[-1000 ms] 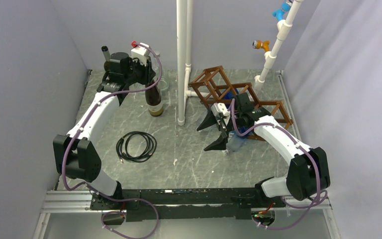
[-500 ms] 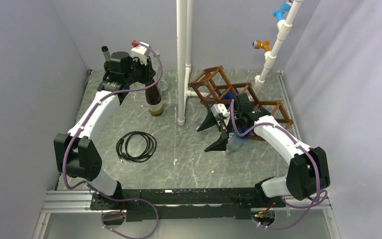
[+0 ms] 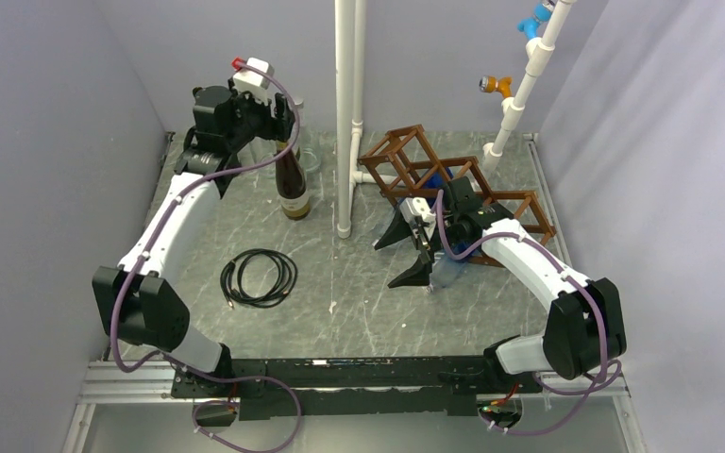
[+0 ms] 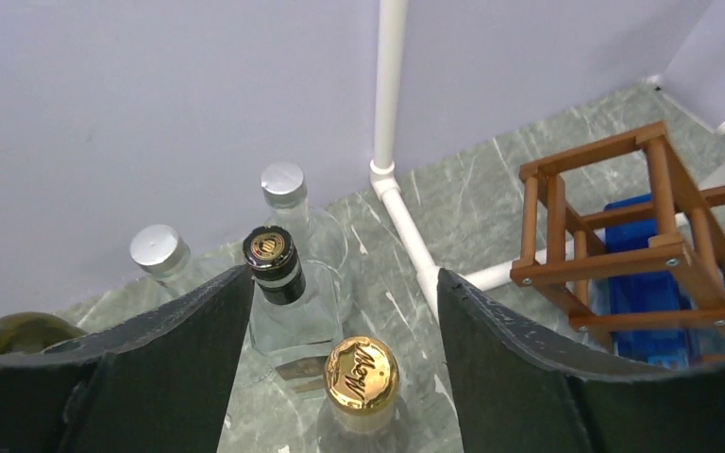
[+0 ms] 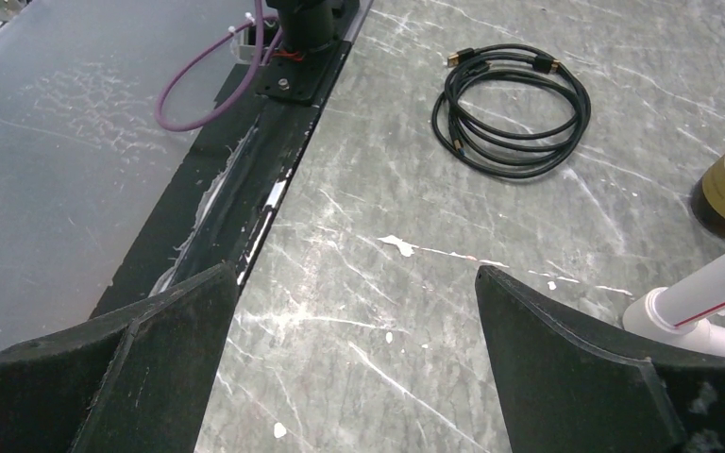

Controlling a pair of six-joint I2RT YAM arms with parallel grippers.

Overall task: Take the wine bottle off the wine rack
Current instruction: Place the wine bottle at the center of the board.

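1. At eleven o'clock on the grey table (image 3: pixel 359 302), seen from above: wine bottle (image 3: pixel 292 187), off the rack, standing up on its own, gold cap on top.
2. Right over that cap: left claw (image 4: pixel 345 283), two black fingers apart, one at each side, touching nothing.
3. At one o'clock on the table: wine rack (image 3: pixel 453 184), brown wood, well apart from the wine bottle, white pipe (image 3: pixel 347 113) standing between the two.
4. Inside the rack: something blue (image 4: pixel 642 293), too hidden to name.
5. At eight o'clock of the rack, near it: right claw (image 3: pixel 383 265), fingers spread wide, holding nothing, grey table under it.
6. At seven o'clock of the wine bottle: black cable (image 3: pixel 260 276), rolled in a ring, flat on the table.
7. Past the wine bottle, by the back wall, in the left wrist view: clear black-cap bottle (image 4: pixel 271 255), silver-cap bottle (image 4: pixel 283 184) at twelve o'clock of it, second silver-cap bottle (image 4: pixel 159 248) at nine o'clock of it.
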